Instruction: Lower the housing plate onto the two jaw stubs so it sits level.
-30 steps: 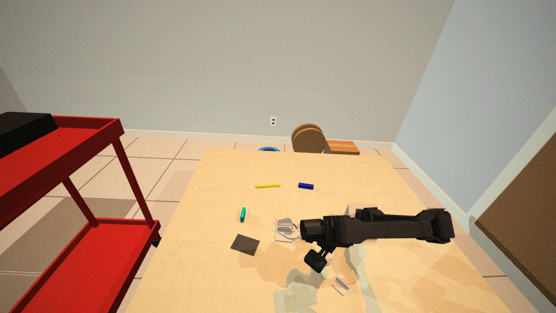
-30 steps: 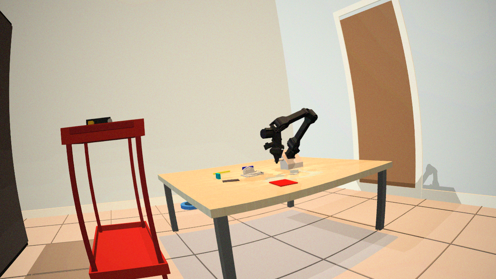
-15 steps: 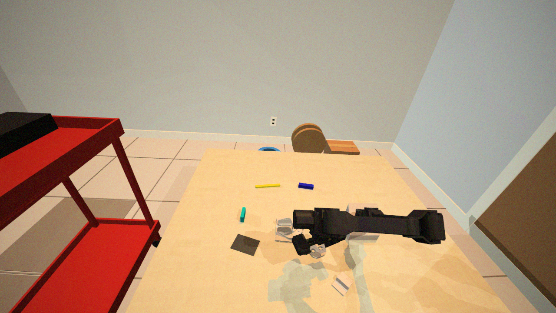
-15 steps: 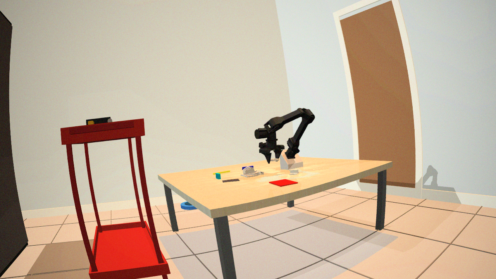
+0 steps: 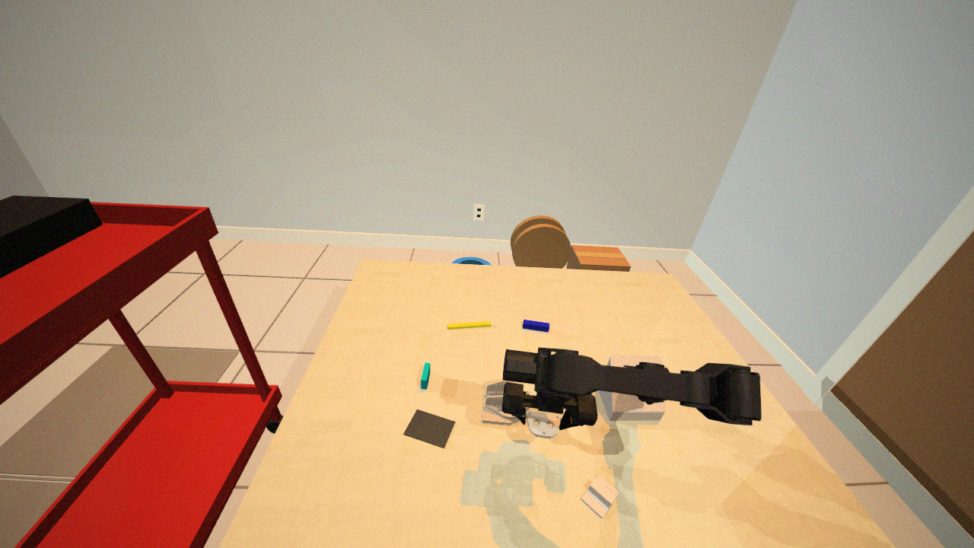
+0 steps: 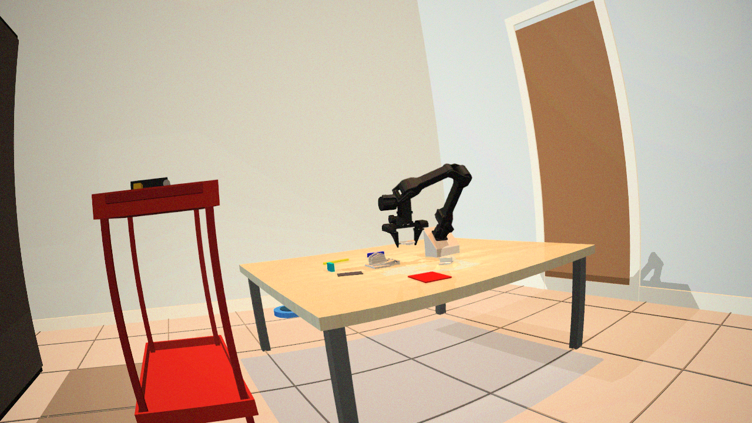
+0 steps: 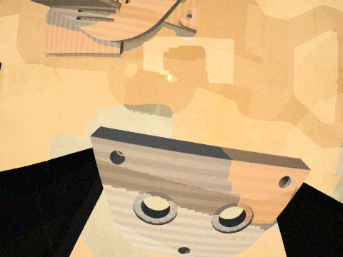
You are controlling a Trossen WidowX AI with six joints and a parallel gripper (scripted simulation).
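One housing plate point(image 5: 544, 430) point(image 6: 406, 242) point(image 7: 171, 178) — gripped, aloft

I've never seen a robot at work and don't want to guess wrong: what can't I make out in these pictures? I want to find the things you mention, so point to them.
- The plate's point(image 5: 543, 430) point(image 7: 168, 185) lower edge: cut off by the wrist view's bottom edge.
- The fingertips: out of the wrist view, beyond its bottom edge.
- Part of the jaw assembly point(image 5: 495, 409) point(image 6: 379, 261) point(image 7: 86, 39): covered by the arm in the top view, cut off by the wrist view's top edge.
- The jaw stubs: too small in the exterior view.
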